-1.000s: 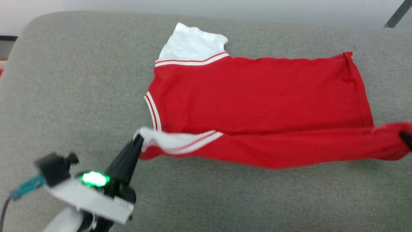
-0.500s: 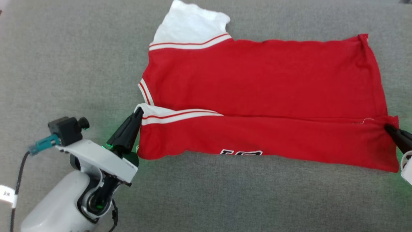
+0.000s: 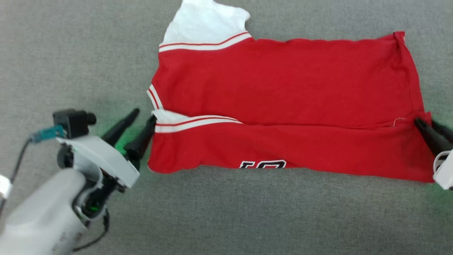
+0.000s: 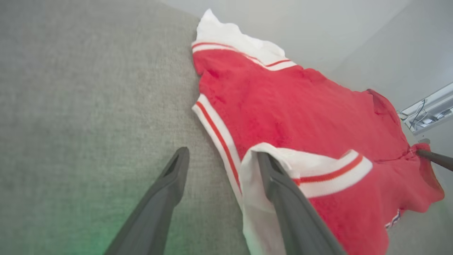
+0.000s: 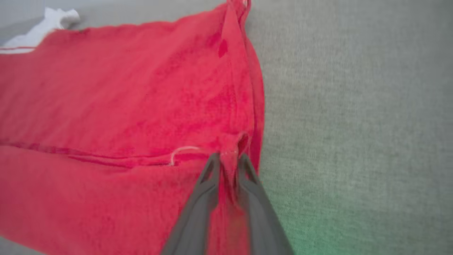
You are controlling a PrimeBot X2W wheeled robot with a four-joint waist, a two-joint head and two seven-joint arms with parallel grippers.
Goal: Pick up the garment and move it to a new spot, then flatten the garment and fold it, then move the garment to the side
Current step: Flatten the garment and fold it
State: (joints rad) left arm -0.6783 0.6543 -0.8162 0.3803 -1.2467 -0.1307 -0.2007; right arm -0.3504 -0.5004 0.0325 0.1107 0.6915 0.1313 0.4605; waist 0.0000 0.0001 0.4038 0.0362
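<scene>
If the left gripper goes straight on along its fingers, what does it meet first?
Most likely the garment: the open left gripper points at its striped collar edge, and one finger touches the folded sleeve.

The grey top lies bare on the near side of the shirt and far to its left, so a hand can pass there. The left gripper, fingers spread, blocks the shirt's left edge. The right gripper blocks its right edge, letting go of the cloth.
</scene>
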